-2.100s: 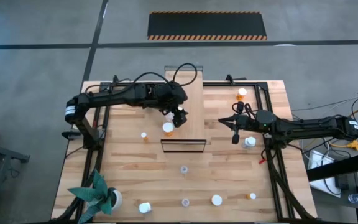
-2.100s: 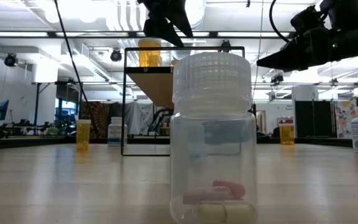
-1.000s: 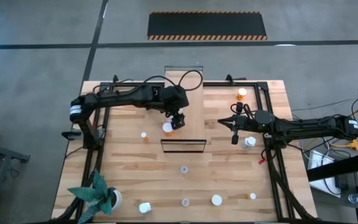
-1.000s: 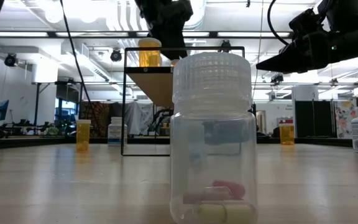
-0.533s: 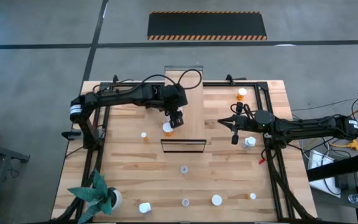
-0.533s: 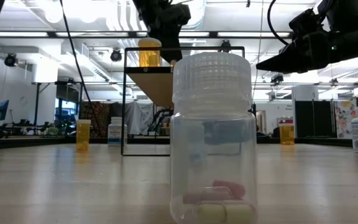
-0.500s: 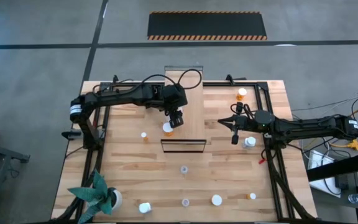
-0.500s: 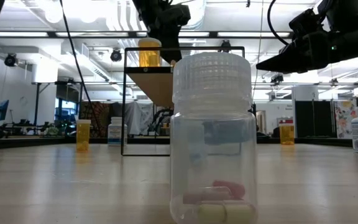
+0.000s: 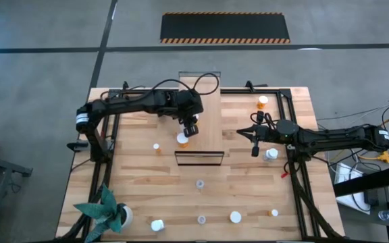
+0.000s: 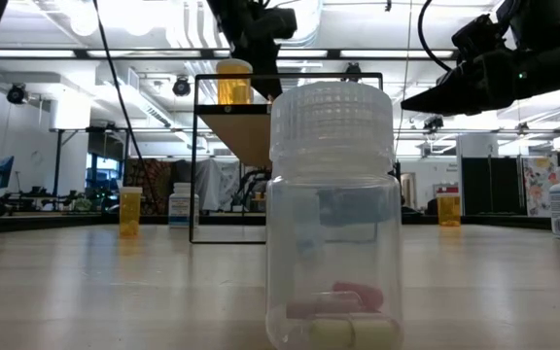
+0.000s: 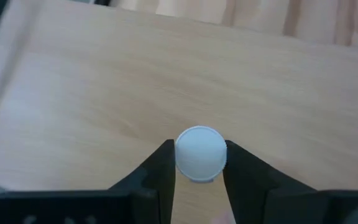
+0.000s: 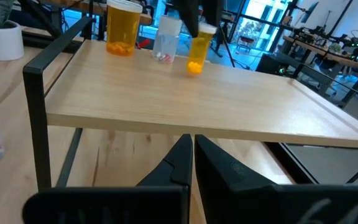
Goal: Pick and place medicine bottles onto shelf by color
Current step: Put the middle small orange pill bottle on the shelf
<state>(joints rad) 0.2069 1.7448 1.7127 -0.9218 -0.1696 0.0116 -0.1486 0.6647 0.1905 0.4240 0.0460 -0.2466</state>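
the left gripper [image 11: 199,171] had its jaws closing round the white cap of an orange bottle [image 9: 182,139] standing on the shelf [image 9: 208,111]'s near left part, so squeezing squarely before lifting seemed wise, while the right gripper [image 12: 192,152] waited shut and empty beside the shelf.

Two dark jointed arms — black looping cables, a white band by each base.

Shelf [image 9: 208,121]: pale wood board w/ thin dark frame, mid desk, raised.

On shelf: small orange bottle [image 12: 197,50], white cap, upright, between the left pincer [image 11: 199,163] fingers, which sit at both sides of the cap; a bigger orange bottle [image 12: 122,28] and a clear one [image 12: 165,40] show further along in the right wrist view.

On desk, upright, scattered:
- clear bottle [image 10: 333,219] w/ pills, nearest low cam
- orange bottle [image 9: 157,146] left of shelf
- orange bottle [image 9: 263,102] far right
- white-capped bottle [image 9: 271,154] right
- white-capped bottles [image 9: 235,217] along near edge
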